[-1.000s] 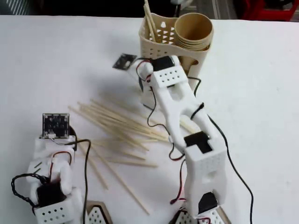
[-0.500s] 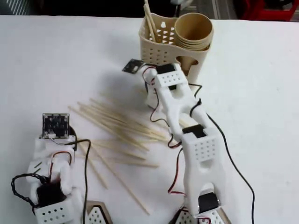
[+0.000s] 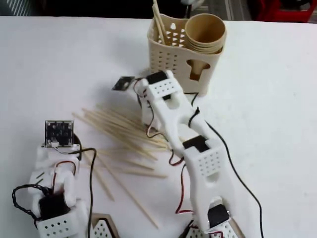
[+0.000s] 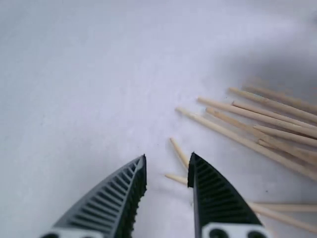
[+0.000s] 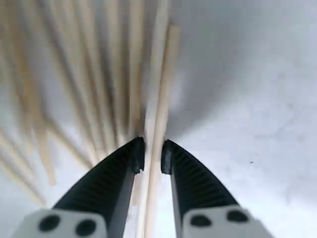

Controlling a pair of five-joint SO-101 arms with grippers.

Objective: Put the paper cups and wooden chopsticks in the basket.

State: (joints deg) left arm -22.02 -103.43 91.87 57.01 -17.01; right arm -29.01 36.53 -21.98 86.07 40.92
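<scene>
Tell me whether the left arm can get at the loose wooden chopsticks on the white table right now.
Probably yes. The left arm's fingers stand open low over the white table, and the nearest ends of the thin wooden chopsticks lie right beside them, with nothing in between.

A: What are the chopsticks made of?
B: Bare pale wood, matt. The basket is cream plastic, smooth with a slight sheen.
A: And the paper cups?
B: Tan paper, matt. The desk is smooth, matt white. The left tool and right tool are black plastic, the left one ribbed.
</scene>
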